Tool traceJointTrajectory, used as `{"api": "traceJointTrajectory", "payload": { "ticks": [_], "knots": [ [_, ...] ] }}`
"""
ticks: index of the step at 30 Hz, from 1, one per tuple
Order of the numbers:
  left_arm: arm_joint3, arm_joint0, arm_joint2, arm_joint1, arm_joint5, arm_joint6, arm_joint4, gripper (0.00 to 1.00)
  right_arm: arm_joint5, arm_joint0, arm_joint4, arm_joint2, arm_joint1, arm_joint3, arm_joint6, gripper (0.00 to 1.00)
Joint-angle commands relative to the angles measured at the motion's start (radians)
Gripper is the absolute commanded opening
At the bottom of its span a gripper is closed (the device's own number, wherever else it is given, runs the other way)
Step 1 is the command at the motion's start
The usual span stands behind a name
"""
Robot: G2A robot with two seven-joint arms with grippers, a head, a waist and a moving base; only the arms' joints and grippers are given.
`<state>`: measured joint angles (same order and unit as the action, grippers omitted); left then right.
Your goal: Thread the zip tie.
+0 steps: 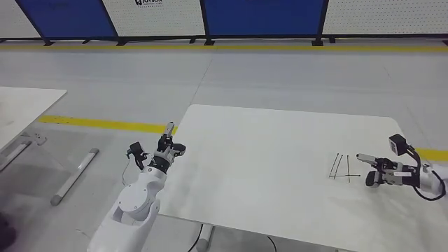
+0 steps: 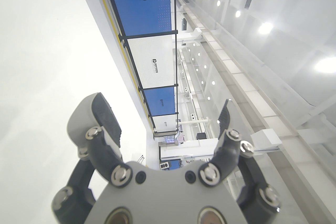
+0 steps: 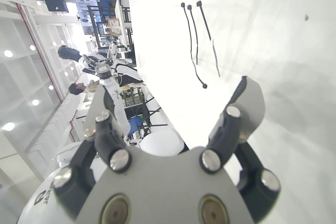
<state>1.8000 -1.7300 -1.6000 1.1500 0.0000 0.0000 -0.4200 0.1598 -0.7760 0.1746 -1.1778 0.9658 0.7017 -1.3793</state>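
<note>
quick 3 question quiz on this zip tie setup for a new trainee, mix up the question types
1. True or false: the right gripper holds a zip tie.
2. The zip ties lie on the table nearest to: A) the left gripper, B) the right gripper, C) the table's middle.
3. Fill in: both grippers are ____.

Key
1. False. It is open and the zip ties lie loose on the table ahead of it.
2. B.
3. open.
</note>
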Motion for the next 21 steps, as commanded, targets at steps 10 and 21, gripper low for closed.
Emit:
{"api": "traceJointTrajectory", "payload": {
  "ticks": [10,21],
  "knots": [
    [0.0,0.0,0.0,0.0,0.0,0.0,0.0,1.0,0.06,-0.031,-0.11,0.027,-0.005,0.038,0.097,1.0],
    [0.0,0.0,0.0,0.0,0.0,0.0,0.0,1.0,0.119,-0.032,-0.085,0.003,-0.02,0.019,0.037,0.5]
  ]
}}
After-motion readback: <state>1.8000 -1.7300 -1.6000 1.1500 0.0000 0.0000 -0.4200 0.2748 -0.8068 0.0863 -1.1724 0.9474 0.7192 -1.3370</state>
